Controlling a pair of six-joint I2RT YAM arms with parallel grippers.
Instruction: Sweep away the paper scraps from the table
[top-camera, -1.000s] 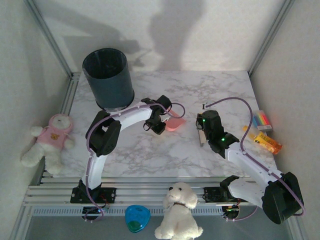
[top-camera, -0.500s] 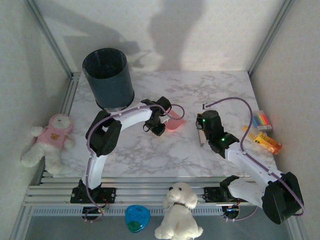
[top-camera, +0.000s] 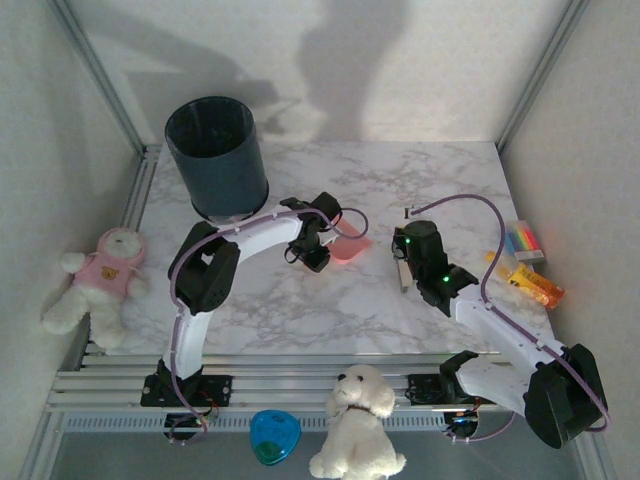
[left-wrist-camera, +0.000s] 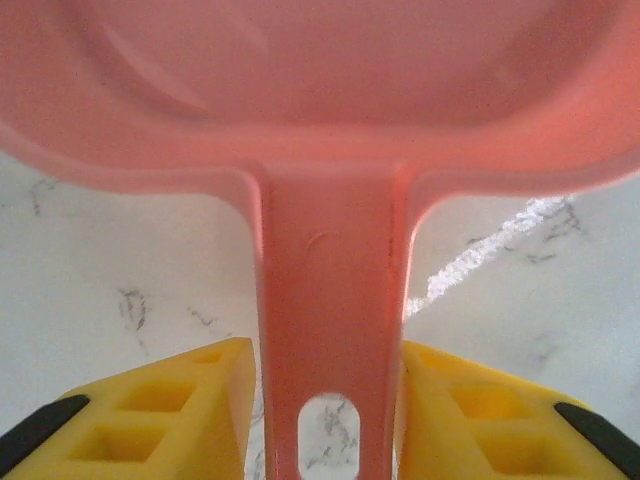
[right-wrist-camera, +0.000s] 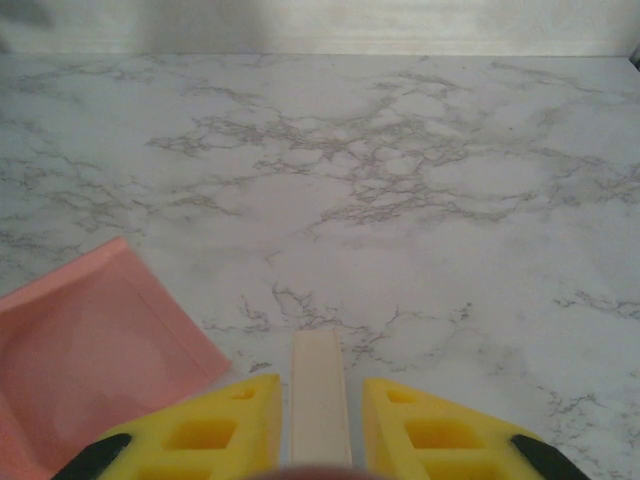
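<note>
Marble pattern covers my worktop (top-camera: 420, 180), white with thin grey lines. Its long side runs left to right. Pale walls (top-camera: 400, 70) stand on the far side and at both ends, and metal rails (top-camera: 300, 385) run along the near edge. A dark round bin (top-camera: 215, 150) stands upright at the far left corner.

A pink dustpan (left-wrist-camera: 320, 60) lies near the middle of the worktop. Its wide mouth points right and its handle points left, into my left tool (left-wrist-camera: 325, 350). The handle sits between the yellow fingers (left-wrist-camera: 200, 400), very close on both sides. That tool is opening and letting go of the handle.

My right tool (right-wrist-camera: 322, 380) is right of the dustpan, and it is clenched on a pale flat stick (right-wrist-camera: 320, 350).

A striped block (top-camera: 525, 240) and an orange toy (top-camera: 535, 285) lie at the right edge. A teddy in a pink shirt (top-camera: 105, 275) sits off the left side. A white plush dog (top-camera: 358, 420) sits in front of the rails.
</note>
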